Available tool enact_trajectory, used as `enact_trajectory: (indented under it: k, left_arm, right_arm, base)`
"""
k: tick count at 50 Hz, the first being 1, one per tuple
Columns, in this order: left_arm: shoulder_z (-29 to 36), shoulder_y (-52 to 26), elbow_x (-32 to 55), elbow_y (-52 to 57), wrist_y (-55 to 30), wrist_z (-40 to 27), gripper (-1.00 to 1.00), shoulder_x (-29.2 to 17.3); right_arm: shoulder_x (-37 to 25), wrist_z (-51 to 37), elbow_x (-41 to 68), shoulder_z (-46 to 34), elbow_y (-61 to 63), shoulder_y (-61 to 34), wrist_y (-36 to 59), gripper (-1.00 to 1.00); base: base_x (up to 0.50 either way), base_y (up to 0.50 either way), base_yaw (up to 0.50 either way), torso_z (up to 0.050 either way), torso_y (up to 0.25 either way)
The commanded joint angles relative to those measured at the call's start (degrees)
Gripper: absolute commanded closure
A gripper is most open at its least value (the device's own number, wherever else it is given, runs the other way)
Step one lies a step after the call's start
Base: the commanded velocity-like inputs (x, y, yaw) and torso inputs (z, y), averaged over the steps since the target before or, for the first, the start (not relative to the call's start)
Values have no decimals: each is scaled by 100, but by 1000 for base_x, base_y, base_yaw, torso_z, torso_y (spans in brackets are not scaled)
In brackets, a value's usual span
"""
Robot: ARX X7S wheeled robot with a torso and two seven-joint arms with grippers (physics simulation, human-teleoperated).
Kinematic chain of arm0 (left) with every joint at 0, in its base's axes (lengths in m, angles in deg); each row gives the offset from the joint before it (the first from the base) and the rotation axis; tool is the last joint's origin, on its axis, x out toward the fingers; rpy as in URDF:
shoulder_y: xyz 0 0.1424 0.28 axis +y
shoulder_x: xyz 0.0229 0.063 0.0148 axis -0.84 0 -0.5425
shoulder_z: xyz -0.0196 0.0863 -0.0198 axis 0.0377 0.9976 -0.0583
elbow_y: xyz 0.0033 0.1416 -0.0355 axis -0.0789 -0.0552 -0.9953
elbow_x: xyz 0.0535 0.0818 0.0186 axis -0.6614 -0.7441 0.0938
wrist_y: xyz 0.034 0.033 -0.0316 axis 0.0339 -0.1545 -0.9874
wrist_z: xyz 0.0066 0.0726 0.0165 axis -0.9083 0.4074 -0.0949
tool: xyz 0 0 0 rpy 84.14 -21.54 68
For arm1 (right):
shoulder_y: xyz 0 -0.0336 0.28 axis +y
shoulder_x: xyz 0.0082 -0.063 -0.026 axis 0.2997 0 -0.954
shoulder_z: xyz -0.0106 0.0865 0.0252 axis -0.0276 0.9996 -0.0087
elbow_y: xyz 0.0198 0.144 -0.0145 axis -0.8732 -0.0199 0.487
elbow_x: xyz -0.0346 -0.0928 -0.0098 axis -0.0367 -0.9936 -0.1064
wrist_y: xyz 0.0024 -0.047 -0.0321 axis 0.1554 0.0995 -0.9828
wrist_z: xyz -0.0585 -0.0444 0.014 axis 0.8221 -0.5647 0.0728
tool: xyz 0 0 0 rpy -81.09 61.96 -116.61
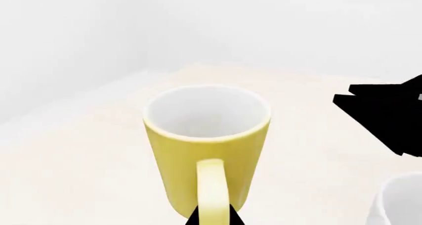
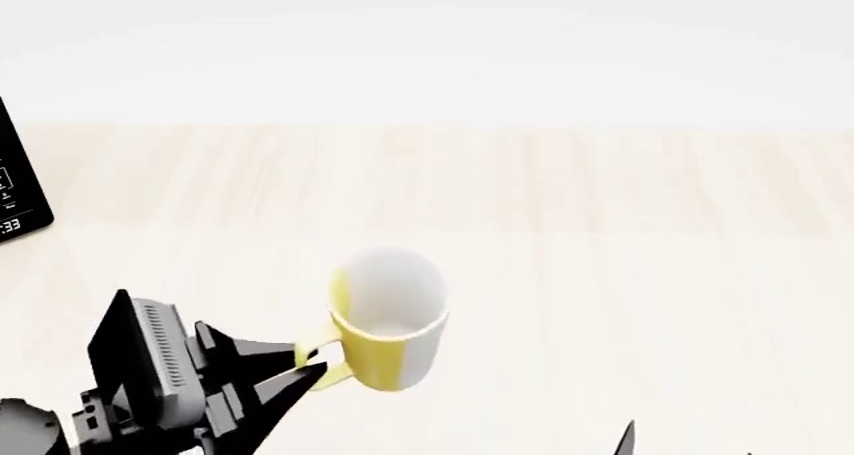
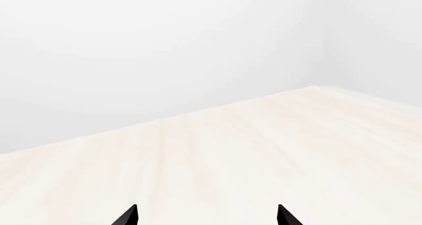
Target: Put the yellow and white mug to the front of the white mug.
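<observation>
1. Black fingertips of the left gripper (image 2: 310, 363) pinch the yellow handle of the yellow and white mug (image 2: 387, 320), low and left of middle in the head view.
2. Both sit over the pale wooden table (image 2: 601, 205); whether the mug touches it is hard to tell.
3. At the left edge, a black thing (image 2: 19, 180) shows tiny white writing, too small to read.
4. Only a sliver of the white mug (image 1: 399, 200) peeks into the left wrist view's lower right corner.
5. Right gripper (image 3: 207, 216) tips stand wide apart, holding nothing.
</observation>
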State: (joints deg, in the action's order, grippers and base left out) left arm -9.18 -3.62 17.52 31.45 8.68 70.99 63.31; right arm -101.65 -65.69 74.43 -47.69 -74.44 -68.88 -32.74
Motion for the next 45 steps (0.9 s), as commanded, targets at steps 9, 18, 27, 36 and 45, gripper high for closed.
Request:
enact_trajectory:
  k: [9,18,27,36,45]
  left_arm:
    - [439,-1233,148,-862,-599,1267,100,-156]
    - [410,-1172,178,-890,-456,1228,100,-53]
    - [340,-806,407,-845,-103,1396,100,145]
    - [336,-648,518,-1127,173,1618,100,350]
    - [201,-746,669,-1749,333,1737,100,587]
  right_arm:
    - [-47,-48,42,-11,34,35,-36,-100]
    - [-64,-69,61,-20,41,41,-48,-100]
    - [-83,-88,73,-31,72,57,-60,-100]
    - [-101,-111,84,-43,94,71,-71,-100]
    - [-114,-126,94,-61,93,75,-87,-100]
  base:
    - [0,0,0,0,0]
    - [0,0,0,0,0]
    - [0,0,0,0,1]
    - [0,0,0,0,0]
    - [0,0,0,0,0]
